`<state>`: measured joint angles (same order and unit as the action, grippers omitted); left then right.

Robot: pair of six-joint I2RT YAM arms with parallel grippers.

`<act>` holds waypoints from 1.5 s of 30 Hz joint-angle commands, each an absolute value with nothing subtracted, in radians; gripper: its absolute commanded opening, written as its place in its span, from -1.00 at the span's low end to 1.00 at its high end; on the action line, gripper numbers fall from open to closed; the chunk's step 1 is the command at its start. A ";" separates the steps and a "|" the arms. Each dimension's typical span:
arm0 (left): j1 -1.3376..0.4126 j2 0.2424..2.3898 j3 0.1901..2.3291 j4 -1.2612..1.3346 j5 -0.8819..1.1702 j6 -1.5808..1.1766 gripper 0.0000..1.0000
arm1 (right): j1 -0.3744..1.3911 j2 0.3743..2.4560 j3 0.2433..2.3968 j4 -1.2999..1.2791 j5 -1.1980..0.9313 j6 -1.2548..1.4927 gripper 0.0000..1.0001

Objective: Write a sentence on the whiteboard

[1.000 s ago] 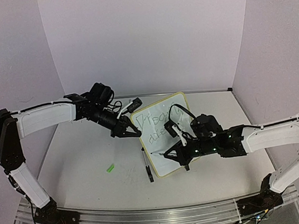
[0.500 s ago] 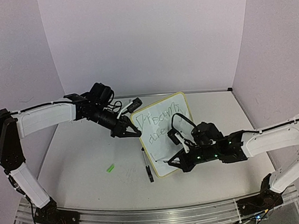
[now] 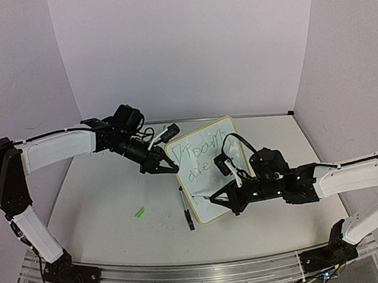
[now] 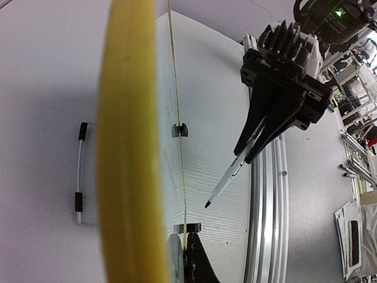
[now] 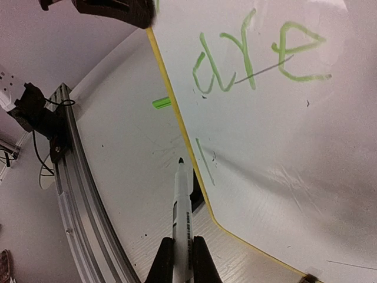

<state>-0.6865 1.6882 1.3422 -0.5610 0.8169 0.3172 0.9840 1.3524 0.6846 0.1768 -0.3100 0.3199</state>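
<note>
The whiteboard (image 3: 208, 210) stands tilted mid-table, its yellow frame (image 4: 126, 147) filling the left wrist view. My left gripper (image 3: 170, 167) is shut on its upper left edge, one dark finger (image 4: 197, 265) against the frame. The sentence (image 3: 200, 150) shows as two green lines, the second reading "are" (image 5: 253, 56), with a short green stroke (image 5: 205, 161) below. My right gripper (image 5: 182, 259) is shut on a white marker (image 5: 181, 200). The marker's tip (image 4: 207, 204) hangs just off the board's lower left edge, not touching it.
A green marker cap (image 3: 139, 212) lies on the table left of the board. A black clip foot (image 3: 187, 215) sticks out at the board's lower left corner. The aluminium rail (image 3: 188, 272) runs along the near edge. Walls close in on three sides.
My right gripper has dipped and drifted slightly right with the marker, whose tip now stands off the board. The left arm and the board have not moved.
</note>
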 commanded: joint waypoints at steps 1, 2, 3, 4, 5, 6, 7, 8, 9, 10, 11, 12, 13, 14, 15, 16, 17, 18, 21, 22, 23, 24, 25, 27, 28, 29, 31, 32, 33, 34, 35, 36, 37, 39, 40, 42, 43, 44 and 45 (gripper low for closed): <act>-0.701 1.714 1.345 -0.640 0.755 0.363 -1.00 | 0.983 1.348 0.720 0.226 -0.310 0.322 -1.00; -0.701 1.714 1.345 -0.641 0.755 0.363 -1.00 | 0.983 1.358 0.726 0.226 -0.302 0.319 -1.00; -0.701 1.714 1.345 -0.641 0.755 0.363 -1.00 | 0.983 1.373 0.731 0.226 -0.297 0.318 -1.00; -0.701 1.713 1.345 -0.641 0.755 0.362 -1.00 | 0.983 1.388 0.736 0.228 -0.293 0.315 -1.00; -0.701 1.713 1.345 -0.641 0.755 0.362 -1.00 | 0.984 1.399 0.741 0.231 -0.290 0.313 -1.00; -0.701 1.713 1.345 -0.641 0.755 0.362 -1.00 | 0.984 1.408 0.745 0.236 -0.288 0.312 -1.00; -0.701 1.713 1.345 -0.641 0.755 0.362 -1.00 | 0.985 1.416 0.748 0.242 -0.286 0.311 -1.00; -0.701 1.713 1.345 -0.641 0.755 0.362 -1.00 | 0.985 1.421 0.749 0.248 -0.282 0.311 -1.00; -0.701 1.713 1.345 -0.642 0.755 0.363 -1.00 | 0.984 1.425 0.750 0.253 -0.278 0.311 -1.00; -0.701 1.713 1.345 -0.641 0.755 0.362 -1.00 | 0.984 1.427 0.751 0.258 -0.274 0.312 -1.00; -0.701 1.712 1.345 -0.640 0.755 0.362 -1.00 | 0.985 1.429 0.751 0.262 -0.268 0.313 -1.00; -0.701 1.713 1.345 -0.642 0.755 0.363 -1.00 | 0.984 1.430 0.749 0.267 -0.257 0.315 -1.00; -0.701 1.712 1.345 -0.641 0.755 0.363 -1.00 | 0.984 1.428 0.747 0.270 -0.248 0.318 -1.00; -0.701 1.712 1.344 -0.640 0.756 0.363 -1.00 | 0.984 1.425 0.744 0.272 -0.232 0.320 -1.00; -0.701 1.712 1.344 -0.640 0.756 0.363 -1.00 | 0.985 1.422 0.741 0.273 -0.218 0.323 -1.00; -0.701 1.713 1.344 -0.640 0.756 0.363 -1.00 | 0.984 1.415 0.734 0.274 -0.205 0.326 -1.00; -0.701 1.712 1.344 -0.640 0.756 0.363 -1.00 | 0.984 1.404 0.727 0.276 -0.192 0.329 -1.00; -0.701 1.711 1.344 -0.640 0.757 0.363 -1.00 | 0.984 1.392 0.718 0.279 -0.178 0.332 -1.00; -0.701 1.711 1.344 -0.640 0.758 0.362 -1.00 | 0.985 1.365 0.701 0.278 -0.155 0.337 -1.00; -0.701 1.712 1.344 -0.640 0.758 0.361 -1.00 | 0.985 1.360 0.697 0.275 -0.150 0.340 -1.00; -0.701 1.712 1.344 -0.640 0.759 0.361 -1.00 | 0.985 1.355 0.690 0.273 -0.146 0.344 -1.00; -0.701 1.712 1.344 -0.640 0.759 0.362 -1.00 | 0.984 1.350 0.685 0.271 -0.144 0.347 -1.00; -0.701 1.712 1.344 -0.640 0.759 0.361 -1.00 | 0.985 1.346 0.678 0.268 -0.142 0.350 -1.00; -0.701 1.712 1.344 -0.640 0.759 0.361 -1.00 | 0.985 1.342 0.667 0.265 -0.137 0.357 -1.00; -0.701 1.712 1.344 -0.640 0.759 0.361 -1.00 | 0.984 1.341 0.664 0.264 -0.137 0.359 -1.00; -0.701 1.712 1.344 -0.640 0.759 0.361 -1.00 | 0.984 1.342 0.659 0.262 -0.138 0.363 -1.00; -0.702 1.713 1.344 -0.640 0.759 0.360 -1.00 | 0.984 1.350 0.655 0.258 -0.144 0.367 -1.00; -0.701 1.713 1.345 -0.640 0.759 0.361 -1.00 | 0.985 1.356 0.653 0.256 -0.148 0.367 -1.00; -0.701 1.712 1.345 -0.640 0.759 0.361 -1.00 | 0.985 1.362 0.652 0.254 -0.154 0.368 -1.00; -0.701 1.712 1.344 -0.640 0.759 0.361 -1.00 | 0.984 1.370 0.652 0.253 -0.159 0.368 -1.00; -0.701 1.713 1.344 -0.640 0.760 0.361 -1.00 | 0.984 1.379 0.653 0.253 -0.164 0.368 -1.00; -0.701 1.714 1.344 -0.640 0.760 0.361 -1.00 | 0.986 1.387 0.654 0.253 -0.169 0.367 -1.00; -0.701 1.714 1.344 -0.640 0.760 0.361 -1.00 | 0.987 1.394 0.657 0.253 -0.173 0.366 -1.00; -0.701 1.713 1.344 -0.640 0.759 0.360 -1.00 | 0.991 1.411 0.663 0.253 -0.178 0.362 -1.00; -0.701 1.713 1.344 -0.640 0.759 0.361 -1.00 | 0.993 1.420 0.670 0.254 -0.179 0.360 -1.00; -0.701 1.714 1.344 -0.640 0.759 0.361 -1.00 | 0.998 1.437 0.679 0.258 -0.183 0.356 -1.00; -0.701 1.713 1.344 -0.640 0.760 0.362 -1.00 | 1.000 1.443 0.681 0.264 -0.183 0.356 -1.00; -0.701 1.713 1.344 -0.640 0.760 0.361 -1.00 | 1.001 1.446 0.681 0.269 -0.180 0.357 -1.00; -0.701 1.712 1.344 -0.640 0.760 0.361 -1.00 | 1.001 1.447 0.681 0.274 -0.177 0.358 -1.00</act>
